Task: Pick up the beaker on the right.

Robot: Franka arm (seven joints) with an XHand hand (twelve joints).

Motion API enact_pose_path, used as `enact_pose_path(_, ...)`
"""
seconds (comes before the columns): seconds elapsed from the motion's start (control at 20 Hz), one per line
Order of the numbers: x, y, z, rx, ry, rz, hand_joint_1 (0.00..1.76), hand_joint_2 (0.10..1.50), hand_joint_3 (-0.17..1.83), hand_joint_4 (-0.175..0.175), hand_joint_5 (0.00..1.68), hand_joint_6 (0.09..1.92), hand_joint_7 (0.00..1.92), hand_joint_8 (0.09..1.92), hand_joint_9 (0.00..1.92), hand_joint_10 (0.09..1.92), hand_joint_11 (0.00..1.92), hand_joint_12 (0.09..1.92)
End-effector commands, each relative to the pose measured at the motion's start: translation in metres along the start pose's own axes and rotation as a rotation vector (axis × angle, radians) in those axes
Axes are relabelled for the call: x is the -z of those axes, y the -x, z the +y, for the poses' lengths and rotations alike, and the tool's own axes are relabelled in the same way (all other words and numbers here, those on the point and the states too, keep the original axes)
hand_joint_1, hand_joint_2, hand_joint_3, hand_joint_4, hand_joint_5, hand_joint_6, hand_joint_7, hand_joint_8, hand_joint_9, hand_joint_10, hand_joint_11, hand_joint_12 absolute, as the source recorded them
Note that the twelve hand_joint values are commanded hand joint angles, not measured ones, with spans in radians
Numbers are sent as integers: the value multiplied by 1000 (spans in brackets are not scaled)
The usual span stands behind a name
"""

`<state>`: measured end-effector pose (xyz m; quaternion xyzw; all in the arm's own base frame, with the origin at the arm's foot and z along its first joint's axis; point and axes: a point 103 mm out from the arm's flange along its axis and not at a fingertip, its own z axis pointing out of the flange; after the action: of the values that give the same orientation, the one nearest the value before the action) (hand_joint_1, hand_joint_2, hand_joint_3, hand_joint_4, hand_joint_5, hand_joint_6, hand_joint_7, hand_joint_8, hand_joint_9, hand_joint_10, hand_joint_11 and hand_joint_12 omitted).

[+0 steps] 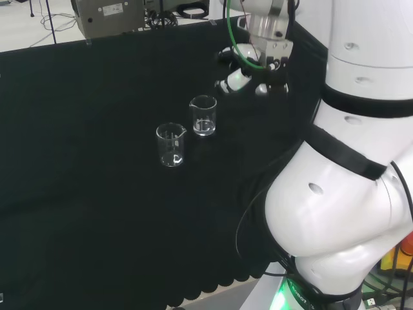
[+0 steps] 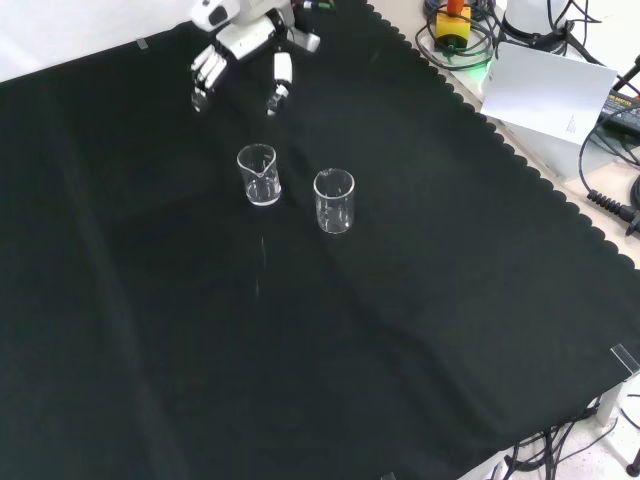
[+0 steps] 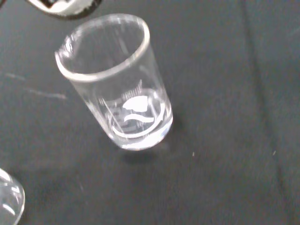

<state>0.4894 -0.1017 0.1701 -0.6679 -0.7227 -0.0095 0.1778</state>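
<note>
Head view, two beakers upright on cloth (image 1: 97, 213), right beaker (image 1: 203, 115) near hand (image 1: 248, 76), left beaker (image 1: 171, 145) apart, fingers spread, holding nothing.

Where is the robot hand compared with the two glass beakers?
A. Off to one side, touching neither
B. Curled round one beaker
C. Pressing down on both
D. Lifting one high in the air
A: in the head view the robot hand hangs apart from both beakers, the nearer beaker and the farther beaker, which stand upright on the black cloth.
</note>
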Motion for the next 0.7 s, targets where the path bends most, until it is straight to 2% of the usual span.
enact_pose_path(0.05,-57,24,23,133,-33,205,808,592,629,-6,348,87,216,642,385,654,95,1401)
enact_pose_path(0.25,-66,29,21,192,-31,245,804,562,637,-5,331,87,226,645,400,657,87,1403)
enact_pose_path(0.5,-73,23,25,239,-37,276,787,538,633,-4,318,87,233,647,415,655,83,1404)
enact_pose_path(0.7,-83,20,31,245,-17,314,777,526,629,-3,307,87,235,647,419,651,82,1405)
